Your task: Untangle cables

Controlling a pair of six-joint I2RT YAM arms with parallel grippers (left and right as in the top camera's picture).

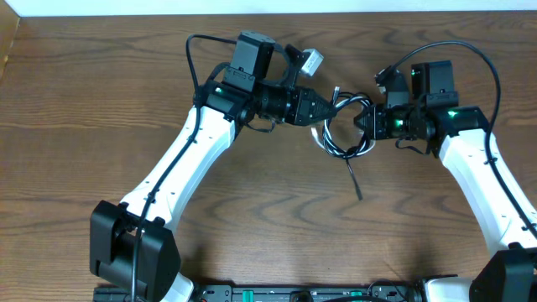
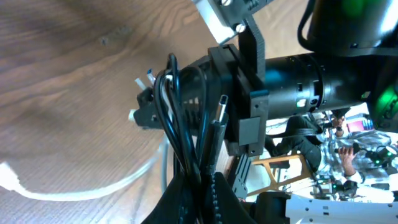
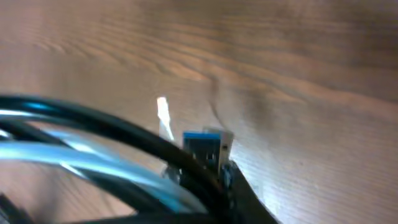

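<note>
The left gripper [image 1: 334, 102] and right gripper [image 1: 366, 122] point toward each other, nearly tip to tip, each clamped on a tangled coil of cables [image 1: 346, 144]. The coil sits between the two sets of jaws. A white cable [image 1: 325, 136] curves just beside the left jaws. One black cable [image 1: 356, 180] end trails away from both above the wooden table [image 1: 101, 109].

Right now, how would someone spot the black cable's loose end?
Above the wooden table, the left gripper and right gripper meet at a cable bundle. The black cable's loose end sticks out of it toward the near edge. It's the only straight piece, hanging alone above the wood.
</note>
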